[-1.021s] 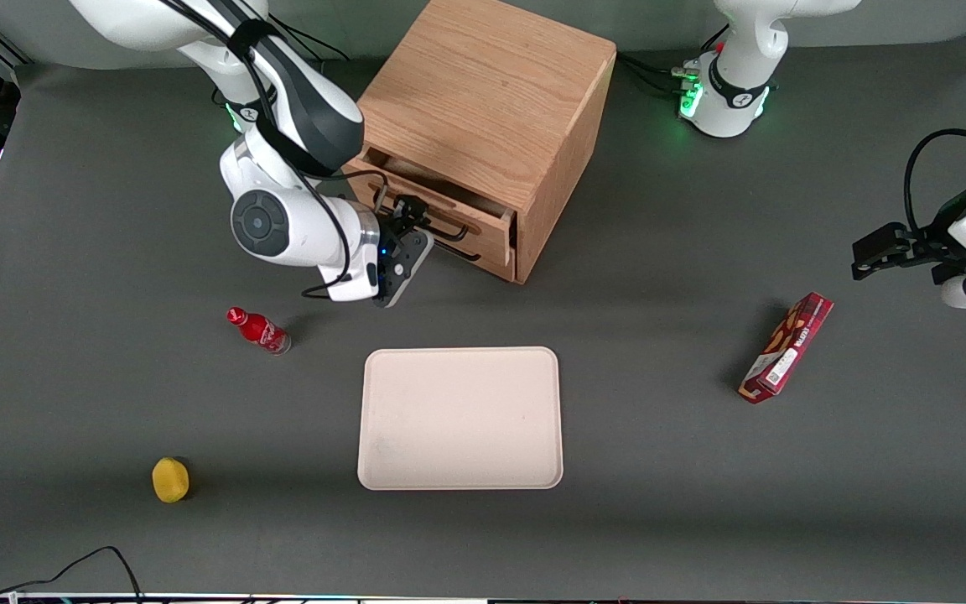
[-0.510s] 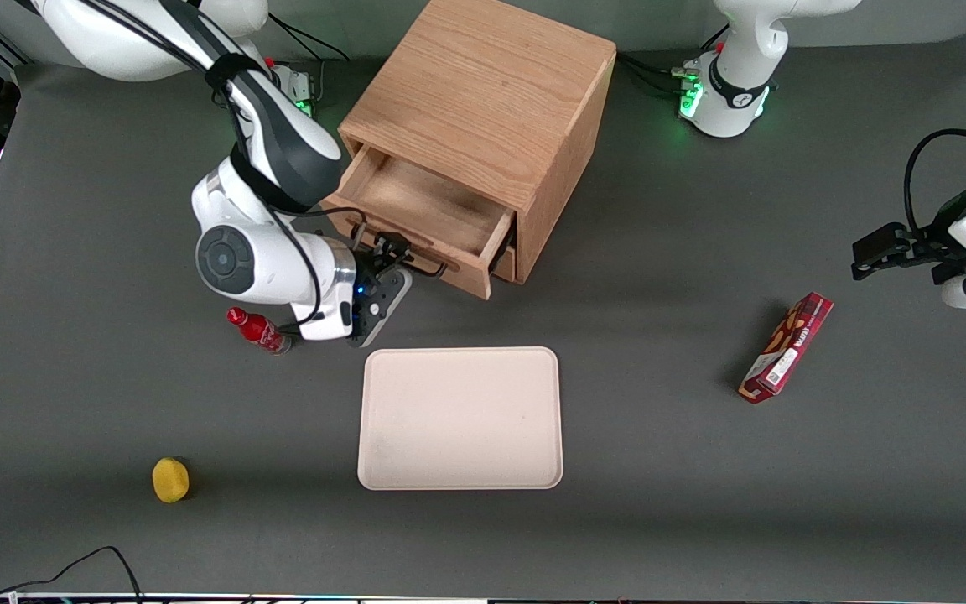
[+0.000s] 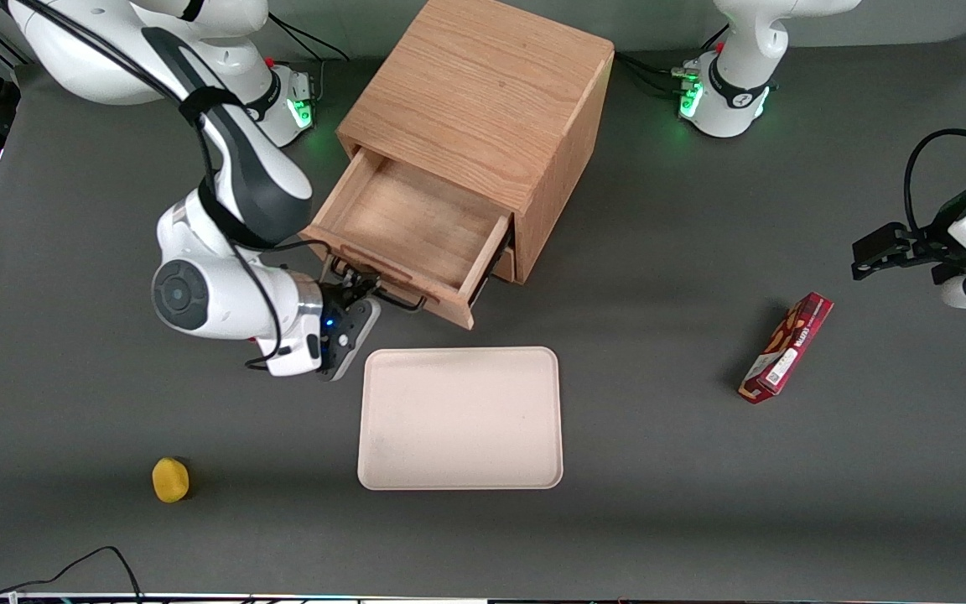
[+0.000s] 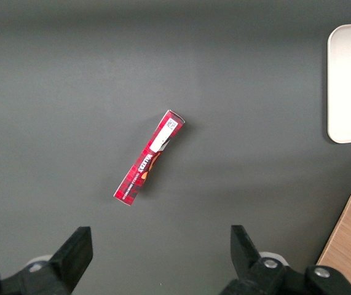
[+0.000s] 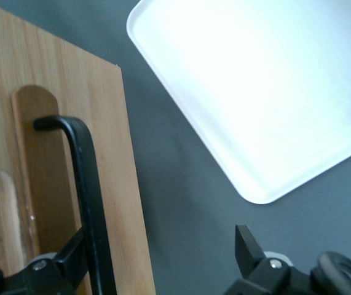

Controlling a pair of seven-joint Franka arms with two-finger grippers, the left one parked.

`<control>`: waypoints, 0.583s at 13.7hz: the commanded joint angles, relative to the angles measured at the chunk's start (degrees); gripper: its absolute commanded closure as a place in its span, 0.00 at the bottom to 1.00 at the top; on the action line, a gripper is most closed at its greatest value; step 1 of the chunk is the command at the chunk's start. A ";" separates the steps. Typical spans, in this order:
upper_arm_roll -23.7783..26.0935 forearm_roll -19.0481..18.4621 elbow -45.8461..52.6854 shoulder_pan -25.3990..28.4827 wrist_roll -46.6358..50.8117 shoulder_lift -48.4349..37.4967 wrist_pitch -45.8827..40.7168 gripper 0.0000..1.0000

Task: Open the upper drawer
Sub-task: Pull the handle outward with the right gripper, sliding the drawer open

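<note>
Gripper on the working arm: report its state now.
Right gripper: open, at the upper drawer's front; black handle sits between its fingers, against one.

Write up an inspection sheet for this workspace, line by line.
Surface: dark grey table, flat.
Job's things: upper drawer of the cabinet stands open, nothing seen inside.
Clutter: pale tray; red box toward the parked arm's end; yellow object.
Grippers: gripper at the drawer's black handle, fingers open, the handle against one of them.
Cables: black cable at the table edge nearest the camera.
Surroundings: pale wall behind the table, dark things past its left edge.
</note>
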 commanded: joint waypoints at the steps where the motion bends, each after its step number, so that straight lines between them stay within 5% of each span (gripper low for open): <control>1: -0.70 -3.40 5.15 0.40 -2.40 3.20 -2.01 0.00; 8: -1.58 -8.24 16.58 0.49 -6.08 10.23 -7.81 0.00</control>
